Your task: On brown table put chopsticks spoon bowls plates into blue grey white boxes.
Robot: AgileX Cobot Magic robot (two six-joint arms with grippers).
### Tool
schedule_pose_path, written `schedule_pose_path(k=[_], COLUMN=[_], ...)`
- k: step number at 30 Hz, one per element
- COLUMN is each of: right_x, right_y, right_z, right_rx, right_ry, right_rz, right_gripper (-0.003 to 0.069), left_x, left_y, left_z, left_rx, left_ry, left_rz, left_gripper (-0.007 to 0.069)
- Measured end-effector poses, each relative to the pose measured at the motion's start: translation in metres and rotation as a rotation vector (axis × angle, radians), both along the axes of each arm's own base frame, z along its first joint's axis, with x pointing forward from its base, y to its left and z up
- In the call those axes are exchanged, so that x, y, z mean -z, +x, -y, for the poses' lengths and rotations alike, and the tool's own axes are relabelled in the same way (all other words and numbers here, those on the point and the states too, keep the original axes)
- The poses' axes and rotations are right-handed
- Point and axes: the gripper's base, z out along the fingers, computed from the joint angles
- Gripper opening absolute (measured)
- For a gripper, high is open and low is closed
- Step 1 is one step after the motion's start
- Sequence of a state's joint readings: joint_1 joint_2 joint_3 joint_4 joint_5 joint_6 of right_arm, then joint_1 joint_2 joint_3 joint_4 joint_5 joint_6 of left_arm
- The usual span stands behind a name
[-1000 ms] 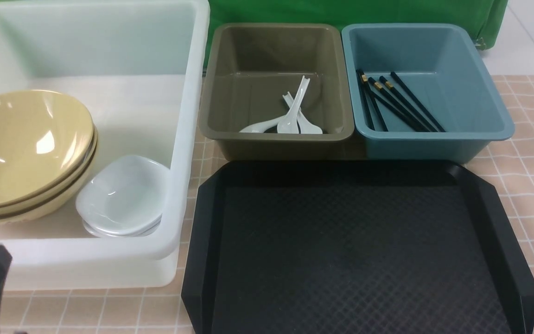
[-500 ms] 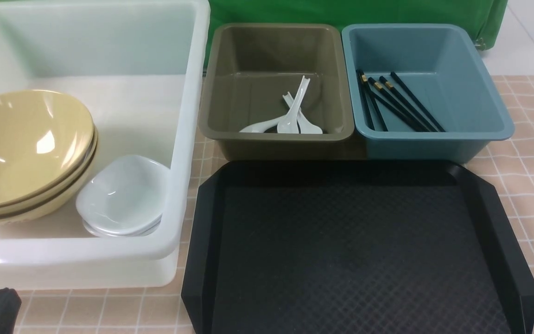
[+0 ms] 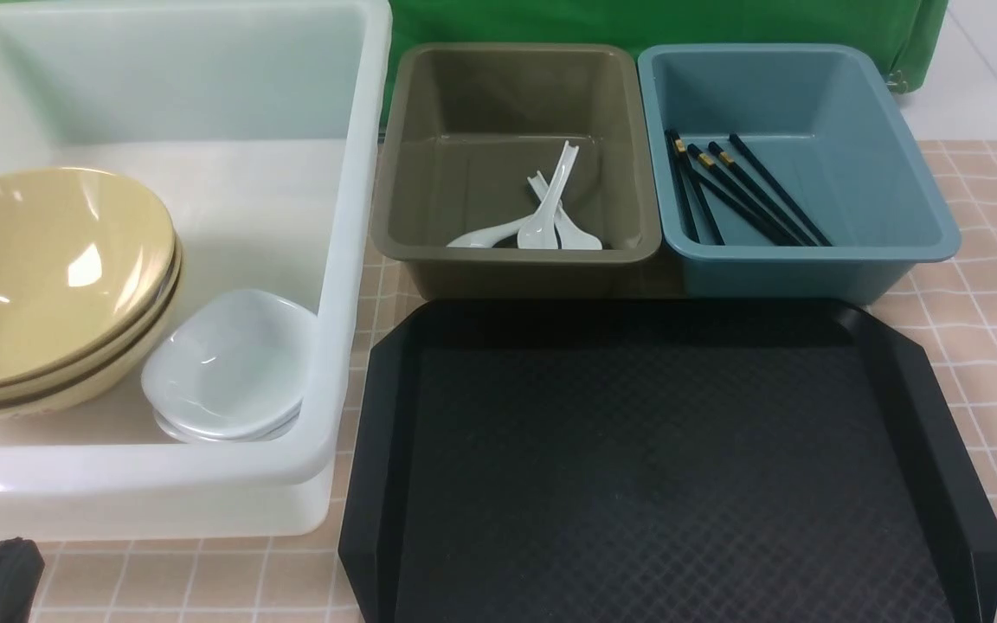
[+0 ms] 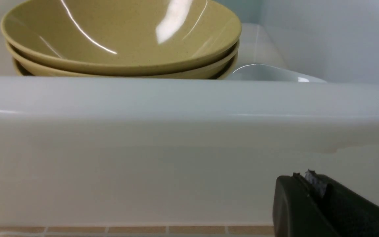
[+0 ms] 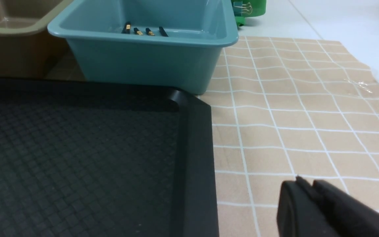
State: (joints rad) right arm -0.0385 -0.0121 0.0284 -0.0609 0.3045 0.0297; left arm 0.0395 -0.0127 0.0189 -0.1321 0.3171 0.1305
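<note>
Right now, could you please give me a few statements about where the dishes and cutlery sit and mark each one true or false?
1. The chopsticks lie in the blue box. True.
2. The spoons lie on the black tray. False: they lie in the grey box.
3. The tan bowls are stacked in the white box. True.
4. The white plates are in the blue box. False: they sit beside the bowls in the white box.
5. The left fingers hold a bowl. False: they hold nothing.

front view overlooks all; right wrist, low, shares teal-blue box (image 3: 797,164).
</note>
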Motion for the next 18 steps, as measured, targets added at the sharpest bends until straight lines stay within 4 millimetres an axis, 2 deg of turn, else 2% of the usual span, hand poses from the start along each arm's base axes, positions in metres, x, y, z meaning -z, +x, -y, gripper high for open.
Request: schedule_pose_path(k=[18], right_x=[0.0000], right_y=[0.0000], right_z=[0.0000], right_rx=[0.000], right_ry=[0.000], right_rz=[0.000], right_gripper=[0.0112], left_x=[0.0000], left_y=[0.0000], left_z=[0.0000], left_rx=[0.000], left_ry=[-0.001], left_rz=[0.000], left_gripper=[0.0006])
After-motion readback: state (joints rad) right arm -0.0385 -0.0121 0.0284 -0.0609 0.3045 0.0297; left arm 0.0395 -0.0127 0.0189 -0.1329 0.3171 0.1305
